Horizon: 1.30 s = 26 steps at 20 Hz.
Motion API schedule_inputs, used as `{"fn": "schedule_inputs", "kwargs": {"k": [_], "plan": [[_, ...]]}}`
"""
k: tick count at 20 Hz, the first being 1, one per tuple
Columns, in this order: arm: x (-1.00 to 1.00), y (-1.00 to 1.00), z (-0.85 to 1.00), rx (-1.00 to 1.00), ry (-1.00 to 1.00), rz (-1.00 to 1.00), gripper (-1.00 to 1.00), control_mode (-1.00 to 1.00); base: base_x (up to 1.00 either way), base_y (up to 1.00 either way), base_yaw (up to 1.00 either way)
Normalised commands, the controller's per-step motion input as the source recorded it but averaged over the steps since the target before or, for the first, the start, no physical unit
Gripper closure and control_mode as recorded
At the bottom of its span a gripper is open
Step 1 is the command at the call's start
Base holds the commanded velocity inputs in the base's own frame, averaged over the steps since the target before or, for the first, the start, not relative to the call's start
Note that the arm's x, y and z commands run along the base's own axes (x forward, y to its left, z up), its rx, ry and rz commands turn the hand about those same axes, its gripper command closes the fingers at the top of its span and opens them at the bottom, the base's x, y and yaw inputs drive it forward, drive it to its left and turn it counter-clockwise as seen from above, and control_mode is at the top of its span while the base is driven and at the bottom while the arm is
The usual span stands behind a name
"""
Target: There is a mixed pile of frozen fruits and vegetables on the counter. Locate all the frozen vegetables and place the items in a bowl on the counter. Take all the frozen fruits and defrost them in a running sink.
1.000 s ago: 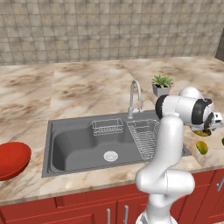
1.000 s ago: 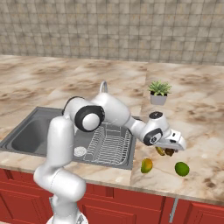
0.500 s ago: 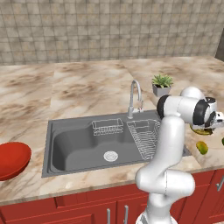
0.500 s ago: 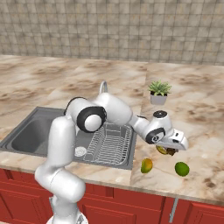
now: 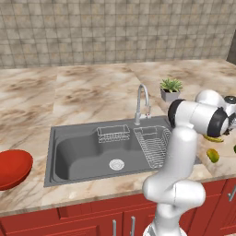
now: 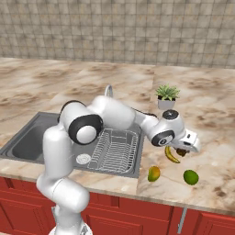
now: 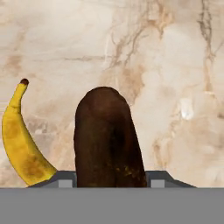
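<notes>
The gripper had its jaws pinching a dark brownish-green oblong piece with faint yellowish specks, one small grey fingertip pressed to each flank. By its look, this was one of the frozen vegetables. The piece's long axis ran straight out ahead of the jaws, so they closed across its narrow width, and its rounded end stuck out well past the tips over the beige and brown marble-patterned counter. From these views I could tell that the piece was lifted off the counter. A small curved yellow banana with dark tips lay just beside the jaws on one side, apart from them, and roughly parallel to the held piece. In the right base view a yellow-green oval fruit with an orange blush and a round bright green item lay near the gripper, towards the counter's front edge. The coming move turned on distance. The wide glossy red bowl sat well apart from the jaws, beyond the whole dark grey metal sink, which lay between them. The robot had a single arm to carry the piece across. No brand, label or writing could be read on anything.
</notes>
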Motion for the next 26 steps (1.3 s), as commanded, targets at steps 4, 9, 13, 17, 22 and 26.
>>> {"fn": "schedule_inputs", "kwargs": {"k": [4, 9, 13, 17, 22, 26], "plan": [[-0.3, 0.2, 0.16, 0.0, -0.08, 0.0, 1.0, -1.0, 0.0, 0.0, 0.0], [-0.32, 0.38, 0.18, 0.0, -0.04, 0.05, 1.0, -1.0, 0.0, 0.0, 0.0], [-0.39, 0.52, 0.29, 0.0, -0.03, 0.1, 1.0, -1.0, 0.0, 0.0, 0.0], [-0.31, 0.45, 0.51, 0.0, -0.06, 0.07, 1.0, -1.0, 0.0, 0.0, 0.0], [-0.18, 0.5, 0.4, 0.0, -0.03, 0.07, 1.0, -1.0, 0.0, 0.0, 0.0], [-0.16, 0.6, 0.11, 0.0, -0.01, 0.07, 1.0, -1.0, 0.0, 0.0, 0.0]]}}
